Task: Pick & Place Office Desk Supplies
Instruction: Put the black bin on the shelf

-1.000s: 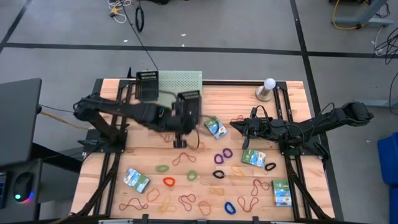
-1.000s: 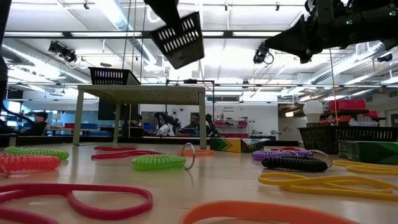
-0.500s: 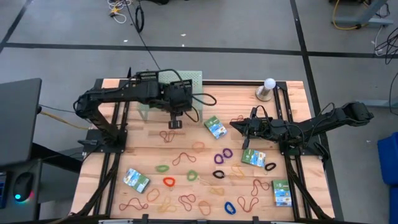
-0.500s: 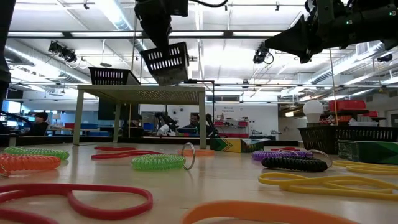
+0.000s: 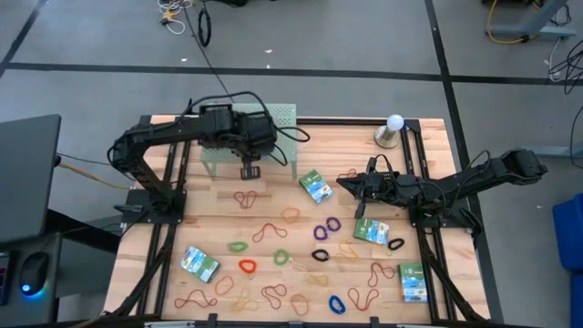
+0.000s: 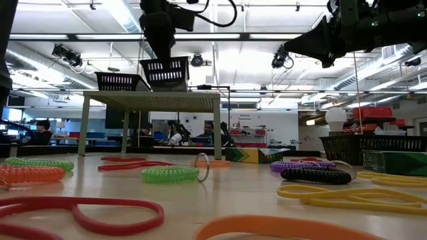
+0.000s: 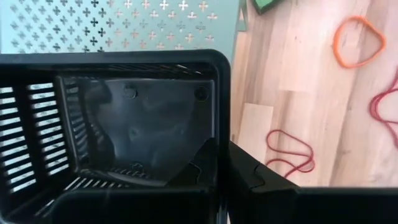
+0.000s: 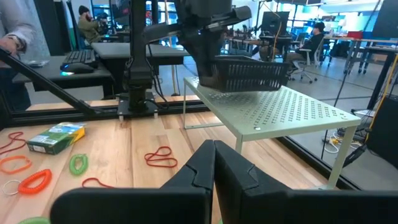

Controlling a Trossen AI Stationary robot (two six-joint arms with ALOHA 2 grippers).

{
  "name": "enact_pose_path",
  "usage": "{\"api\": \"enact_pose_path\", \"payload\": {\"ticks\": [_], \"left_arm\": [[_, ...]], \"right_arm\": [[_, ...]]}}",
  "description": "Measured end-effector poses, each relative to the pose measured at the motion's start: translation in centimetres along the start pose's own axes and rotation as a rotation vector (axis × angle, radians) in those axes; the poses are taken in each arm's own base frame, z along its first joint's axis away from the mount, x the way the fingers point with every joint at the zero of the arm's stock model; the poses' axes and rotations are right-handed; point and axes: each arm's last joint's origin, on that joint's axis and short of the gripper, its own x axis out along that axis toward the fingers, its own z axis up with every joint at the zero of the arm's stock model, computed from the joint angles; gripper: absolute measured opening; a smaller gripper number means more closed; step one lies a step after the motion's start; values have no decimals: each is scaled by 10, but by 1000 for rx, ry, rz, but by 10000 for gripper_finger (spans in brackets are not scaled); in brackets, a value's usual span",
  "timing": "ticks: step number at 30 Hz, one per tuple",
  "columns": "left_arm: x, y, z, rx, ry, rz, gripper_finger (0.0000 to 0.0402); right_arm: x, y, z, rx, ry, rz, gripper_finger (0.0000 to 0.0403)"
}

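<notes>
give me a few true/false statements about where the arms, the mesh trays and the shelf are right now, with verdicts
1. The left gripper is shut on the rim of a small black mesh tray. True.
2. That tray hangs over the pale-green perforated shelf. True.
3. The right gripper holds a green-white-blue packet. False: it is shut on nothing, above the wooden table.
4. The held tray contains rubber bands. False: the left wrist view shows its bottom bare.
5. A second black mesh tray stands on the shelf. True.
6. The white light bulb lies near the table's left edge. False: it sits at the far right corner.
</notes>
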Motion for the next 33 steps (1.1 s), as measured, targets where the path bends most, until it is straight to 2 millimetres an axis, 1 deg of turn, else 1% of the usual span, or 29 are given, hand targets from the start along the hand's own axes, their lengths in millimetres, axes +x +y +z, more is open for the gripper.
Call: {"api": "enact_pose_path", "payload": {"ticks": [7,15,21,26,33], "left_arm": [[10,8,-1,-29,-14,-6,10],[8,16,-5,-46,-10,8,10],[9,22,-7,-74,9,39,20],[10,27,-10,-102,29,42,14],[11,28,-11,-84,32,45,19]], "right_arm": [[0,0,0,0,0,1,11],[0,0,0,0,0,1,11],[0,0,0,0,0,0,11],[0,0,0,0,0,0,11],[0,0,0,0,0,0,11]]}}
